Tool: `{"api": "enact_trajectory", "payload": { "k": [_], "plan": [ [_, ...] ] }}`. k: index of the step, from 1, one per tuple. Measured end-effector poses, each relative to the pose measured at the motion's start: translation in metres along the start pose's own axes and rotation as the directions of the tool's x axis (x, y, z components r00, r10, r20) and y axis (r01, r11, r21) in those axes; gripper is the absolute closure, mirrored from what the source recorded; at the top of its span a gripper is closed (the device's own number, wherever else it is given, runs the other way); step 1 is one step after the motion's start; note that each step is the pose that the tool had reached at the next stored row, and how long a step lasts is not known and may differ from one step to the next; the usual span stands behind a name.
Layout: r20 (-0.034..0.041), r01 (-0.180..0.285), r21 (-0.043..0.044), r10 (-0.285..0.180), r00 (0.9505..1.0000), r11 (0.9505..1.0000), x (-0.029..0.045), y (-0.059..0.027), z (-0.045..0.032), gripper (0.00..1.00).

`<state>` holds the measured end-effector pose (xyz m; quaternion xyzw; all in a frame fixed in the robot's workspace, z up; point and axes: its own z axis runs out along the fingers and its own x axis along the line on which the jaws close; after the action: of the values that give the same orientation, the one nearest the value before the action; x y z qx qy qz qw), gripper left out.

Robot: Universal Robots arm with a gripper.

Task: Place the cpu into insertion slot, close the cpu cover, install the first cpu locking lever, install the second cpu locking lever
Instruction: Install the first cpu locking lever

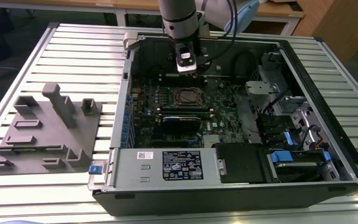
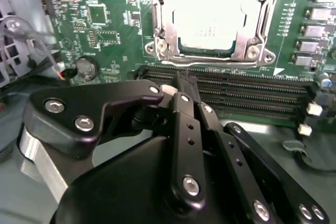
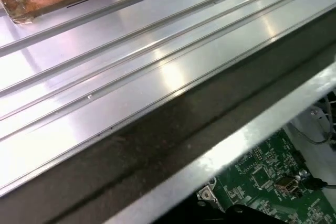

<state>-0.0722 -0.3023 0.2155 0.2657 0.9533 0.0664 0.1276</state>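
In the second wrist view the cpu [image 2: 211,18] lies in the insertion slot [image 2: 157,48] on the green motherboard, its pale silver top showing through the window of the cpu cover [image 2: 247,40], which lies flat around it. My gripper [image 2: 181,82] hangs above the long black memory slots [image 2: 247,95] just beside the socket, its black fingers [image 2: 185,124] shut together with nothing between them. In the exterior view the gripper [image 1: 186,70] sits inside the open computer case, just behind the insertion slot [image 1: 188,96].
The open black case [image 1: 328,154] lies on a slatted aluminium table [image 1: 73,51]. A grey moulded fixture [image 1: 42,135] stands at the exterior view's left. Cables and drive bays [image 1: 291,135] crowd the case's right side. The case's metal edge [image 3: 220,156] crosses the first wrist view.
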Motion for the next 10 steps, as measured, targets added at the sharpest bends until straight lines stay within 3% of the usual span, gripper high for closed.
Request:
{"api": "enact_trajectory", "payload": {
  "k": [10],
  "plan": [
    [-0.0001, 0.0, -0.0001, 0.0, 1.0, 1.0, -0.0007, 0.0006, -0.0033, 0.89]
  ]
}}
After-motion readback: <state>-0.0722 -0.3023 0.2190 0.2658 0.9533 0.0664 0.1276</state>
